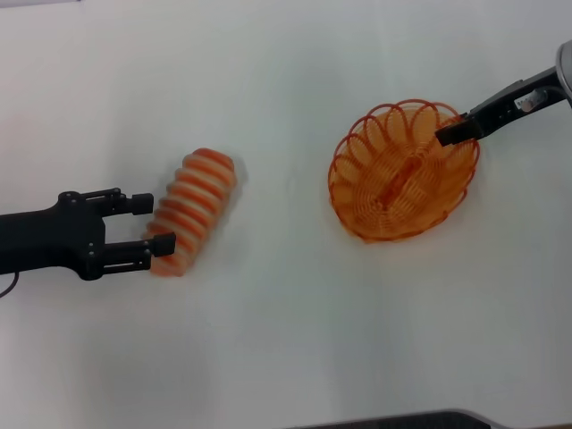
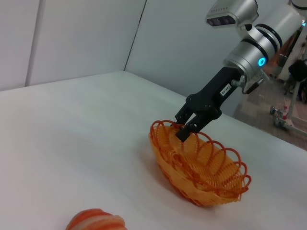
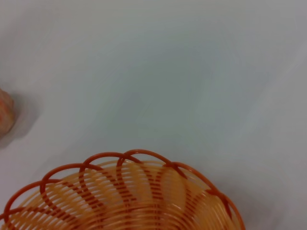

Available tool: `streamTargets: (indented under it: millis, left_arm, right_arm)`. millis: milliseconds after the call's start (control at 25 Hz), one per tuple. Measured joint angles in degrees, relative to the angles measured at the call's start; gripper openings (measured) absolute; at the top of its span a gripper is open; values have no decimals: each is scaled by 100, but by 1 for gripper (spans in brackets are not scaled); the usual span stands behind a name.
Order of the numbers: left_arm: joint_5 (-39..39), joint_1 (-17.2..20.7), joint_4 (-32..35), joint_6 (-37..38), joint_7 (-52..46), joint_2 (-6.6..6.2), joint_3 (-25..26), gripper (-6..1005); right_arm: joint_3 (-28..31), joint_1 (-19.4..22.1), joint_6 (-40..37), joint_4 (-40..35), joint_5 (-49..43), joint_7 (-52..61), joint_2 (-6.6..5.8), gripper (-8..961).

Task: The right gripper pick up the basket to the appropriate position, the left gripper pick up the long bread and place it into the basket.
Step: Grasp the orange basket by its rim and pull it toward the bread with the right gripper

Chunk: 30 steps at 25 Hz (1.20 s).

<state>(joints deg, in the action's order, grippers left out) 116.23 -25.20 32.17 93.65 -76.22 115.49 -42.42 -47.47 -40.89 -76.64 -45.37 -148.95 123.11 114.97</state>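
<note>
Right pincer [image 1: 450, 134] on basket [image 1: 393, 192] rim, left pincer [image 1: 156, 225] open by long bread [image 1: 192, 207] end

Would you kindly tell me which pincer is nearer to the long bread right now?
The left. The left pincer has its fingers open by the near end of the long bread, while the right pincer is far off, at the basket rim.
</note>
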Motion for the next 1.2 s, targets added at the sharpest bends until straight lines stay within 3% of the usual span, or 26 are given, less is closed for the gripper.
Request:
streamTargets:
  millis: [400, 600, 1200]
  left_arm:
    - [5, 16, 0, 7, 41, 9, 25, 749]
    - [5, 19, 0, 11, 46, 9, 26, 749]
    - [-42, 16, 62, -28, 55, 12, 33, 748]
  right_arm:
    - [133, 81, 61, -5, 44, 25, 0, 249]
    - [162, 82, 2, -7, 57, 59, 18, 95]
    - [1038, 97, -450, 4, 473, 616, -31, 74]
